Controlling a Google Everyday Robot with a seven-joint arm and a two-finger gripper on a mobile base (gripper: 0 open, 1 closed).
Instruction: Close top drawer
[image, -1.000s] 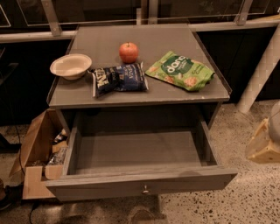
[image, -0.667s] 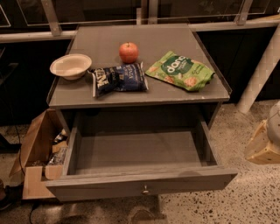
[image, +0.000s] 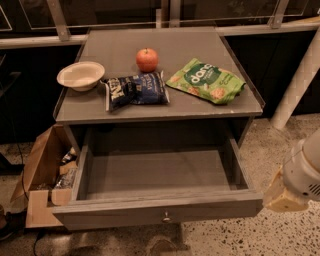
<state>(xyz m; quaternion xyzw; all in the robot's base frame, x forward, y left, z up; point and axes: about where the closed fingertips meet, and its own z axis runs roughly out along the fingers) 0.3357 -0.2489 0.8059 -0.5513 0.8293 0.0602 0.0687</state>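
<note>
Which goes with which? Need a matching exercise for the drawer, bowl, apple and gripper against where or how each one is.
1 top drawer
2 bowl
3 apple
4 gripper

a far right, off the drawer's front corner
b pulled open
c left side of cabinet top
d behind blue bag

Pairs: 1-b, 2-c, 3-d, 4-a

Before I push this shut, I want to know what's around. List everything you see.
top drawer: 1, grey, pulled open
knob: 1, metal, middle of the drawer front
cabinet: 1, grey, centre
bowl: 1, cream, cabinet top, left
apple: 1, red, cabinet top, back
chip bag: 1, dark blue, cabinet top, middle
snack bag: 1, green, cabinet top, right
box: 1, brown cardboard, floor, left
gripper: 1, white and tan, right edge, beside the drawer's front corner
</note>
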